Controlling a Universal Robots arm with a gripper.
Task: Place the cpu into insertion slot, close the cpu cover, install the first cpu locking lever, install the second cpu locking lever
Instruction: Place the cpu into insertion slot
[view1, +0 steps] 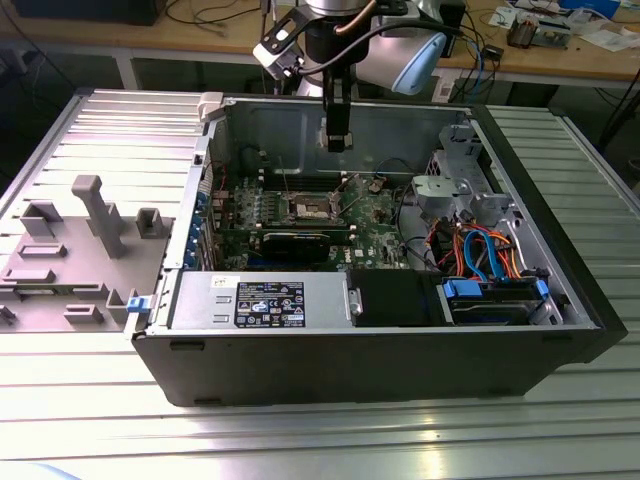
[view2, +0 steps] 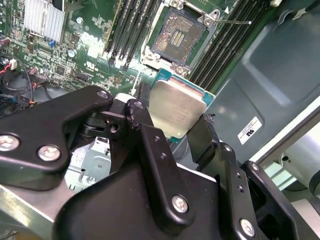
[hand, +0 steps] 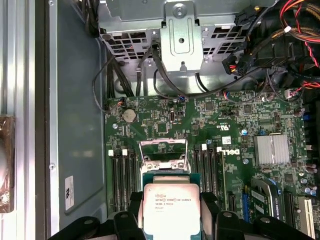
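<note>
My gripper (view1: 337, 138) hangs inside the open computer case, above the motherboard (view1: 375, 225), shut on the cpu. In both wrist views the cpu (view2: 175, 107) (hand: 171, 212), a silver-topped square chip on a green base, is clamped by its edges between the black fingers (view2: 141, 117). The insertion slot (view2: 177, 36) (view1: 308, 208) lies open below it, its dark pin grid bare. In the first wrist view the cpu cover (hand: 164, 143), a silver frame, stands flipped up just beyond the chip. A thin locking lever (view2: 235, 21) sticks out beside the slot.
Memory slots (hand: 120, 177) flank the socket on both sides. A coin battery (hand: 130, 115) and a silver heatsink (hand: 272, 150) sit on the board. The power supply (view1: 260, 300), drive cage (view1: 460, 190) and coloured cables (view1: 485, 250) crowd the case. A grey fixture (view1: 90, 230) lies outside.
</note>
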